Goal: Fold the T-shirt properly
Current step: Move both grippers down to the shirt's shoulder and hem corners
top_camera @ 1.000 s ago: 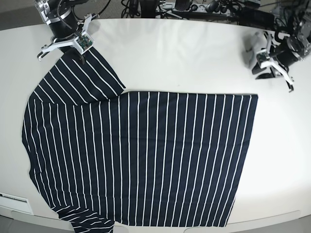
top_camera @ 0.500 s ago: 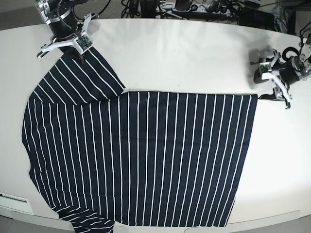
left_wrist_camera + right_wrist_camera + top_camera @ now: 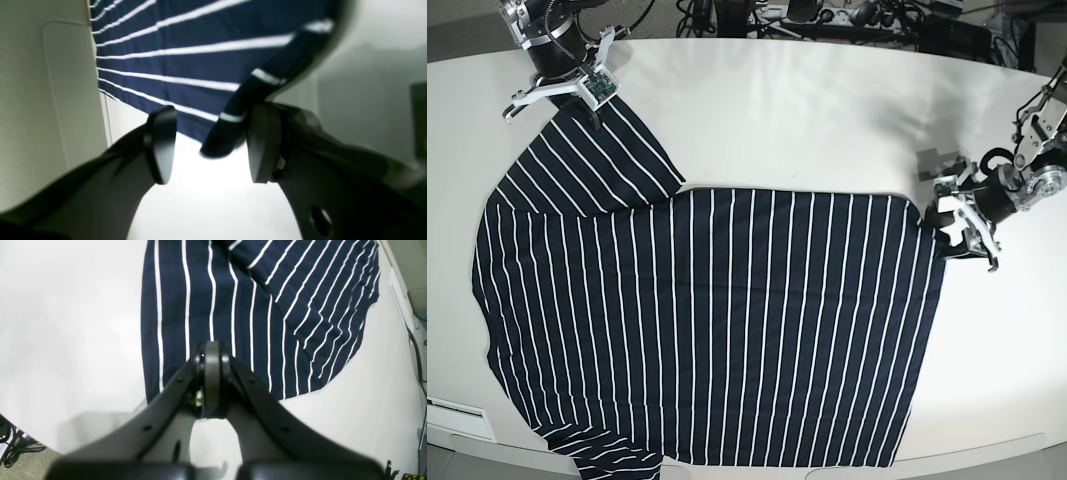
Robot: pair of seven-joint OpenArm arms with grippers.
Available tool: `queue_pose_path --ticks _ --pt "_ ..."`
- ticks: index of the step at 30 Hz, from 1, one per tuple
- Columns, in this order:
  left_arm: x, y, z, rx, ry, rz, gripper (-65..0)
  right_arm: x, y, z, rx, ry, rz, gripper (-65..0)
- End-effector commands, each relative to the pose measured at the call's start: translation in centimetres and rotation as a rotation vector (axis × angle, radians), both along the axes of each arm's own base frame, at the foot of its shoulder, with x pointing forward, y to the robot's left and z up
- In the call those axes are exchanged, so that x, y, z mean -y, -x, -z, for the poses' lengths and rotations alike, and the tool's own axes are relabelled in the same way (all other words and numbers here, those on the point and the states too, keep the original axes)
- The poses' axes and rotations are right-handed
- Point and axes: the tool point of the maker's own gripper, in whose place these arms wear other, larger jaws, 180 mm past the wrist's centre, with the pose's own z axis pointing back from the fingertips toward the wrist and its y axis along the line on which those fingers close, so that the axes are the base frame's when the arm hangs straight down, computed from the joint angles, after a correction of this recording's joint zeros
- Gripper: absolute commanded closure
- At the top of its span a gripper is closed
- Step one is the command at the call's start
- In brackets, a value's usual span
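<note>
The dark navy T-shirt (image 3: 707, 330) with thin white stripes lies spread flat on the white table (image 3: 807, 110). My left gripper (image 3: 954, 222) is at the shirt's far right corner. In the left wrist view the left gripper (image 3: 211, 143) is open, and that corner (image 3: 230, 130) curls up between the fingers against the right pad (image 3: 262, 146). My right gripper (image 3: 594, 118) is at the tip of the far left sleeve. The right wrist view shows the right gripper (image 3: 211, 350) shut over the striped sleeve (image 3: 267, 323); whether it pinches cloth does not show.
Cables and equipment (image 3: 827, 15) line the table's far edge. The near sleeve (image 3: 617, 462) reaches the table's front edge, beside a white label (image 3: 452, 408). Bare tabletop lies right of the shirt (image 3: 997, 340).
My left arm has come down and leftward from the table's right side to the shirt's far right corner, its jaws opening on the way. The corner now curls up. The right arm has not moved.
</note>
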Motion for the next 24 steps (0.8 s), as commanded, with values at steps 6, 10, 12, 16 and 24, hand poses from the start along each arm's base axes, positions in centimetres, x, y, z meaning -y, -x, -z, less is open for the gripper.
queue_pose_path --ticks 6,10,12,16,24 --pt "-1.0 3.7 4.0 -0.170 -0.133 0.006 0.0 -0.1 -0.3 -0.7 0.030 -0.006 -0.005 0.0" --pt "-1.3 3.1 3.6 -0.139 -0.156 -0.008 0.0 -0.1 -0.3 -0.7 0.030 -0.006 -0.005 0.0" --pt "-1.2 2.2 2.6 -0.080 -0.148 -0.007 0.0 -0.1 -0.3 -0.7 0.031 -0.006 -0.005 0.0" --pt "-1.5 1.1 0.5 0.005 -0.164 0.002 0.0 0.3 -0.5 -0.9 0.050 0.035 -0.008 0.0" --pt "-1.3 1.2 -0.8 0.011 -0.148 0.013 0.0 7.0 -4.0 -2.9 0.135 0.149 0.104 0.0"
